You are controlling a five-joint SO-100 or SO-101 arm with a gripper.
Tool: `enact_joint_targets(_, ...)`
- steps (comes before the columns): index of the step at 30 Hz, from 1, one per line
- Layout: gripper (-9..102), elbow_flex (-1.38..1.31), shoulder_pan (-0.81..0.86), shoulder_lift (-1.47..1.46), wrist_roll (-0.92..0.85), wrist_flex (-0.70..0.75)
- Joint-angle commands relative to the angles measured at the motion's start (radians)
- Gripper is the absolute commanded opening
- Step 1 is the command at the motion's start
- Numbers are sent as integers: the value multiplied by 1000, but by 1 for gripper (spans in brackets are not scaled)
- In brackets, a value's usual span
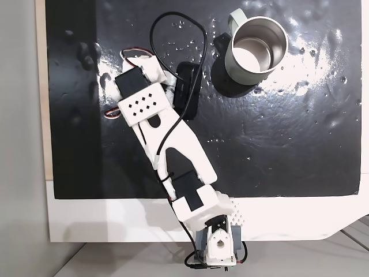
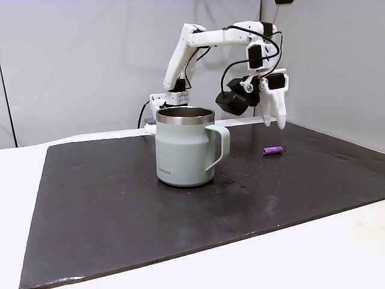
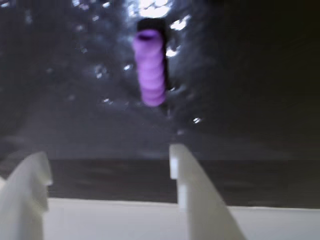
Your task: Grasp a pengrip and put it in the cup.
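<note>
White two-finger gripper (image 3: 107, 172) held spread, empty, above black mat; small ribbed purple pengrip (image 3: 149, 67) apparently lined up ahead for grasp.

Pengrip (image 2: 272, 150) right of cup (image 2: 183, 147) (apart)

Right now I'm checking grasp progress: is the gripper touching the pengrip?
Apart. In a fixed view the gripper hangs above the mat, with dark mat between it and the pengrip. The wrist view shows the open fingers short of it.

In the wrist view the pengrip (image 3: 149, 67) is blurred, and both tool fingers (image 3: 192, 195) seem cut off below.
</note>
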Motion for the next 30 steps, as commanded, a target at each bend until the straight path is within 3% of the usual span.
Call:
enact_joint_targets(1,24,-63,-29,-12,18,6)
enact_joint_targets(22,18,-126,-11,-232,6,-109)
enact_joint_targets(30,11,-129,-12,-259,-5,-129)
